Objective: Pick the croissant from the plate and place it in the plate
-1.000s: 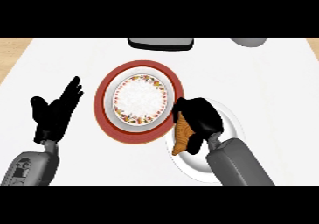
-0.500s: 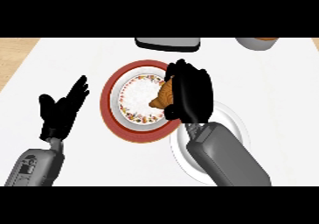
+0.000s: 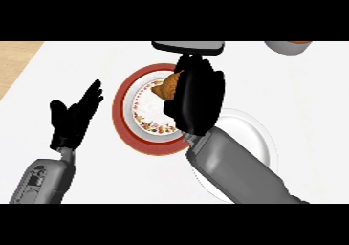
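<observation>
Gripping the flaky croissant [image 3: 168,86], right robot hand [image 3: 196,95] (black) overhangs round patterned plate [image 3: 143,117].

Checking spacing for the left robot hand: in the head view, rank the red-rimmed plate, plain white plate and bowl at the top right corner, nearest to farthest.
From the left robot hand:
1. Red-rimmed plate, just to its right.
2. White plate, further right, under the right forearm.
3. Bowl, top right corner.

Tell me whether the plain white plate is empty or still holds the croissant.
Its visible part is empty: the white plate shows bare. The croissant is in the right hand, over the red-rimmed plate.
</observation>
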`<state>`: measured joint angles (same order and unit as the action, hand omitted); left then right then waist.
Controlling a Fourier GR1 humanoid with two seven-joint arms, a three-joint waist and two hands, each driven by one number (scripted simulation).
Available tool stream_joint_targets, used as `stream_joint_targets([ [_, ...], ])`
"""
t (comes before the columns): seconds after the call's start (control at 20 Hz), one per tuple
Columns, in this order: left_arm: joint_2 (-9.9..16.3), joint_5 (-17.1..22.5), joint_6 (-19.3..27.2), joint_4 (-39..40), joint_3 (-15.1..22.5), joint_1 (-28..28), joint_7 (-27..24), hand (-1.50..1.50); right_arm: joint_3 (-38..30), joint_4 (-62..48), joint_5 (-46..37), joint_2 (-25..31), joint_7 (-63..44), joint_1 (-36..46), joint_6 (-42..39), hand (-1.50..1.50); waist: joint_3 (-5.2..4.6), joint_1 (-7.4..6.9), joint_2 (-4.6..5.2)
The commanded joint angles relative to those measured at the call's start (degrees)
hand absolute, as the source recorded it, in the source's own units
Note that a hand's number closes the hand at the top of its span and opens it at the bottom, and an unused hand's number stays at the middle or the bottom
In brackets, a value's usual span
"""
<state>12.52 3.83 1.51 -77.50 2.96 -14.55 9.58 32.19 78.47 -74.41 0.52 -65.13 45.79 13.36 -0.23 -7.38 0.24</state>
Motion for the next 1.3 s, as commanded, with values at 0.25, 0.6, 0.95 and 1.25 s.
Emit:
stream_joint_targets([
  [0.25, 0.0, 0.0, 1.7, 0.2, -1.6, -2.4, 1.3, 0.0, 3.5, -6.9, -1.8, -0.5, -20.0, 2.3, 7.5, 1.5, 0.18, 2.02, 0.31],
  [0.6, 0.8, 1.1, -0.3, 1.6, -2.7, 0.5, -1.3, 0.0, 4.8, -12.8, 6.9, -0.5, -17.7, -0.6, 5.6, 1.5, 0.14, 2.61, 0.6],
  [0.95, 0.6, 0.2, 1.0, 0.6, -2.6, -1.0, 0.9, 0.0, 5.4, -13.8, 19.7, -0.5, -10.0, -2.5, 16.6, -1.5, 0.26, 3.95, 0.36],
  [1.25, 0.5, -0.2, 0.8, -1.4, -2.2, 2.0, 0.2, 0.0, 10.6, -14.0, 12.6, -0.5, -8.7, 1.4, 27.4, -1.5, 0.26, 3.96, -0.12],
])
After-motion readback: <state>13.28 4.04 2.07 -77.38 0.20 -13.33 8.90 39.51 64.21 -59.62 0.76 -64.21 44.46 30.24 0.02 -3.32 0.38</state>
